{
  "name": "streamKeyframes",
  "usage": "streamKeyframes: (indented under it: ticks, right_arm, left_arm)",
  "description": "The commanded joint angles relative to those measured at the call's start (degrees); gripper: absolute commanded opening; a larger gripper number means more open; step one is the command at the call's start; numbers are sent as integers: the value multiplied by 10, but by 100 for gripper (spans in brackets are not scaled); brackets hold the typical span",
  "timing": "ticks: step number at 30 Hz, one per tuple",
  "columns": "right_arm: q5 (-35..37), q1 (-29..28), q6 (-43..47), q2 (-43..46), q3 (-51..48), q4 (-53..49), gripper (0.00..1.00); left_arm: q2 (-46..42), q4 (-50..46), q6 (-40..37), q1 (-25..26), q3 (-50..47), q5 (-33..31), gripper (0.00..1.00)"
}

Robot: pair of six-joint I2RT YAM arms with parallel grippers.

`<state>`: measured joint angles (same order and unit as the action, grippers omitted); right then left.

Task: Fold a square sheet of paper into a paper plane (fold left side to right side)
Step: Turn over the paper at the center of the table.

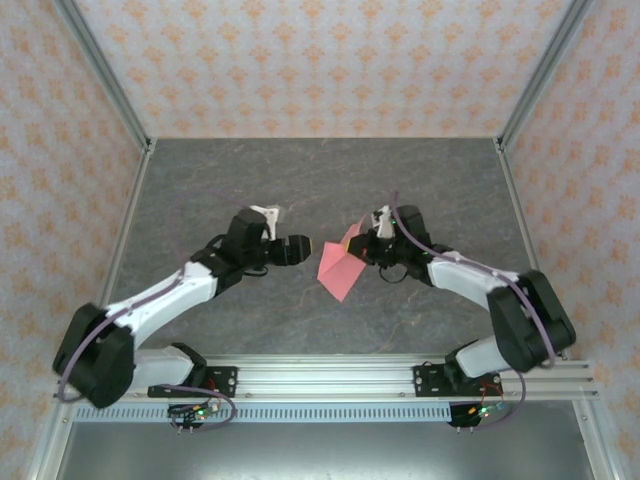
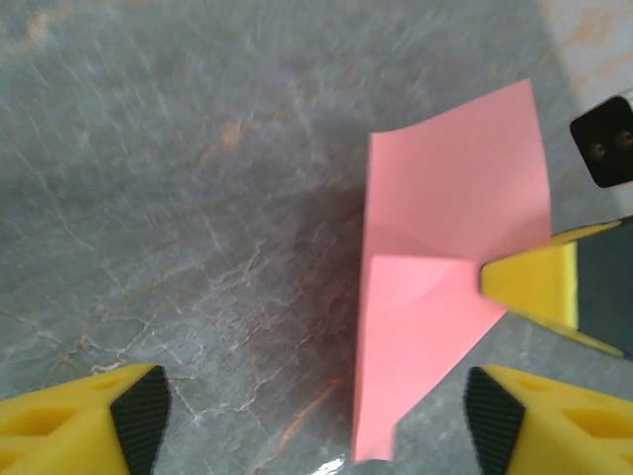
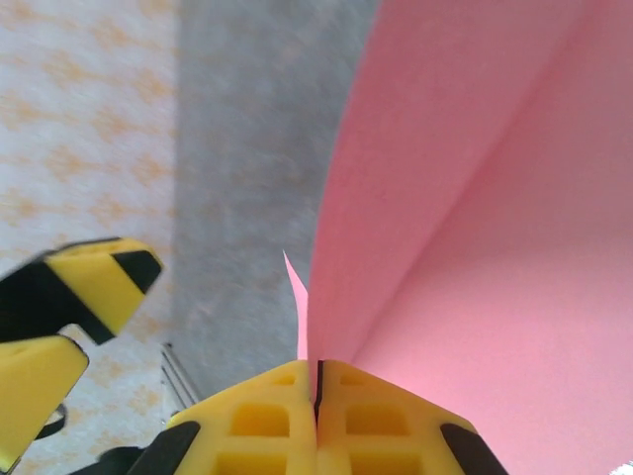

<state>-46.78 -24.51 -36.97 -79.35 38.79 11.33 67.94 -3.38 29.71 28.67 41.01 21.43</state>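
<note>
right gripper [image 3: 318,401]: my fingers pinched tight on an edge of the pink paper [image 1: 338,266] | paper: creased, mid-table [image 1: 300,180] between my arms | left gripper [image 2: 316,408]: fingers wide, holding nothing, near the paper

**Top view:** fixed above and behind me, looking forward and down across the whole bench [image 1: 300,180]. **Left wrist view:** close, facing down onto the bench past my left jaws. **Right wrist view:** very close, looking out along my right jaws over the bench. All three share the pink sheet [image 1: 338,268]; each wrist view also catches the opposite jaws.
</note>
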Motion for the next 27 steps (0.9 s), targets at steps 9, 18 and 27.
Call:
streamKeyframes:
  ticks: [9, 18, 27]
  right_arm:
    - [-100, 21, -13, 150, 125, 22, 1]
    - [-104, -22, -49, 161, 167, 27, 2]
    - [-122, -59, -62, 155, 176, 38, 2]
  left_arm:
    - [-160, 112, 125, -11, 6, 149, 97]
    - [-125, 271, 218, -10, 23, 210, 96]
    - [-94, 317, 247, -2, 41, 222, 75]
